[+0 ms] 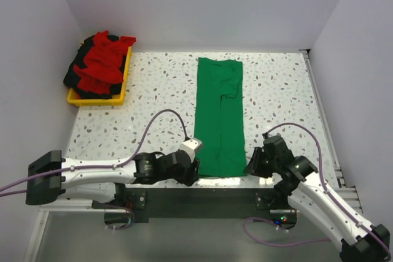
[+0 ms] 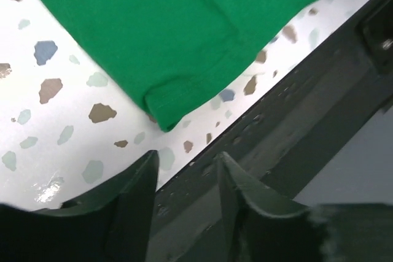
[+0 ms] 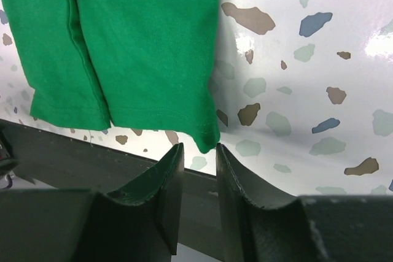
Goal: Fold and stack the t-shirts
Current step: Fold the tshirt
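Observation:
A bright green t-shirt (image 1: 220, 115) lies flat on the speckled table (image 1: 153, 90), folded into a long strip that runs from the back to the near edge. My left gripper (image 1: 194, 173) stands open just off the strip's near left corner (image 2: 164, 115); nothing is between its fingers (image 2: 138, 188). My right gripper (image 1: 252, 169) is at the near right corner, its jaws a little apart. The corner's tip (image 3: 207, 142) hangs right at the mouth of the right gripper (image 3: 199, 146), not pinched. Red and dark t-shirts (image 1: 101, 62) lie heaped at the back left.
The heap sits in a shallow yellow tray (image 1: 98, 100) against the left wall. The table's dark front rail (image 2: 307, 121) runs right under both grippers and also shows in the right wrist view (image 3: 61, 151). White walls close in the left, back and right sides.

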